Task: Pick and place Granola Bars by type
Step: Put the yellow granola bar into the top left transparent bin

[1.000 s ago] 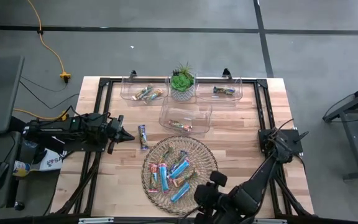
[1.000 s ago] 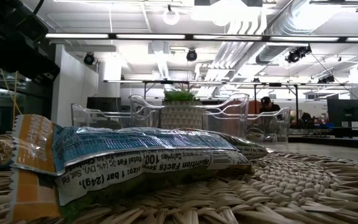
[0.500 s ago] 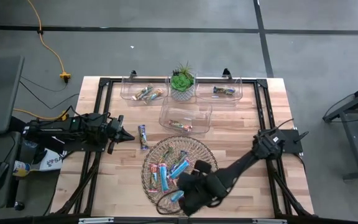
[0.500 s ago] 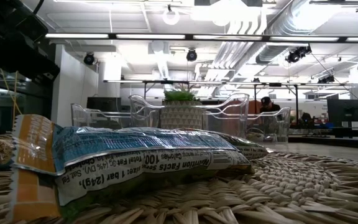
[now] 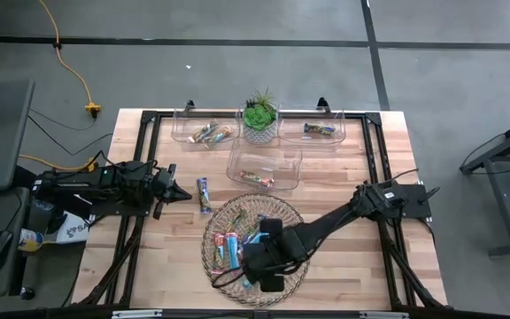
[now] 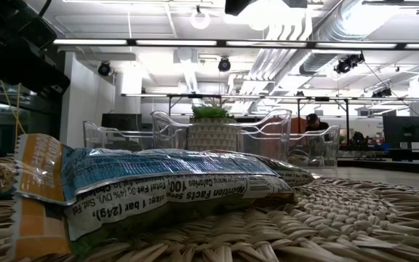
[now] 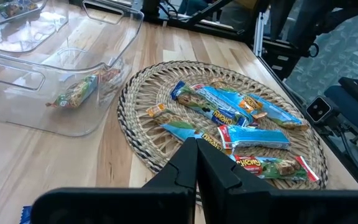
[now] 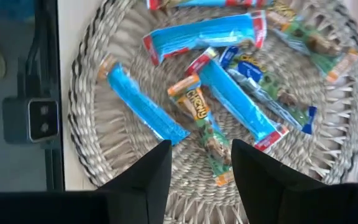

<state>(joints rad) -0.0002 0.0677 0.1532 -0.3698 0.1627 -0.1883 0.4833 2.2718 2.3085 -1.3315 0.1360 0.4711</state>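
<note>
- Granola Bars (image 8: 219, 93) are piled on the wicker tray (image 5: 215, 232) near the table's front edge; a few are sorted into the clear bins (image 5: 264, 168) farther back.
- Right gripper (image 8: 199, 163) is hung over the tray, fingers spread, nothing pinched.
- Left gripper (image 7: 196, 163) is parked at the left, fingers pressed together, empty.

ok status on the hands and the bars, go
Right hand open, over the wicker tray. Left hand shut, parked at table's left. Granola bars loose on tray, none held. Nothing blocking.
</note>
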